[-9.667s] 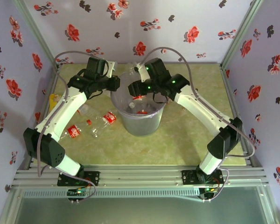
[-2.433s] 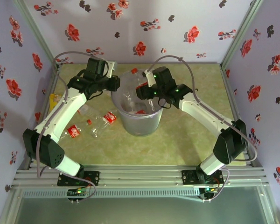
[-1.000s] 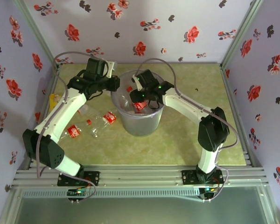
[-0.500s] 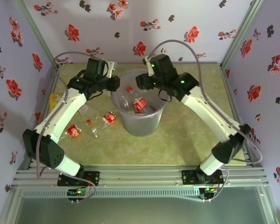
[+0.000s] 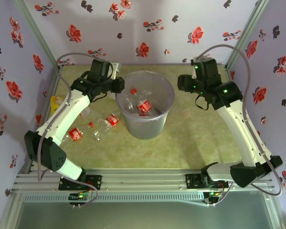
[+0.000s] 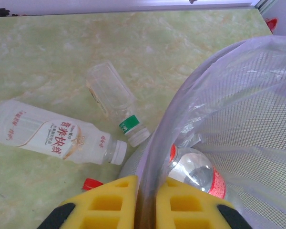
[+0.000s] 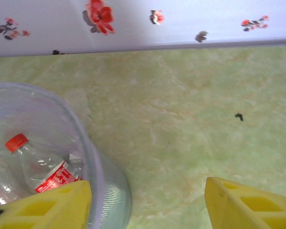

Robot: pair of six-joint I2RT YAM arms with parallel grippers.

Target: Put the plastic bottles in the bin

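Pinching bin [image 6: 250,119] rim, left gripper [image 6: 150,193]; right gripper [image 7: 145,186] wide, empty; Chinese-lettered bottle [image 6: 52,134] beside bin.

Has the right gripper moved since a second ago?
Yes. The right gripper has swung right, from above the bin to beside its rim, jaws open.

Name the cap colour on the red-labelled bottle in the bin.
Red cap; best in right wrist view.

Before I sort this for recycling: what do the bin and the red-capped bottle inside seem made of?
The bin: probably thin plastic, translucent grey-lilac, mesh-textured; contents show through its wall. The red-capped bottle: seemingly clear glossy plastic, see-through, with highlights.
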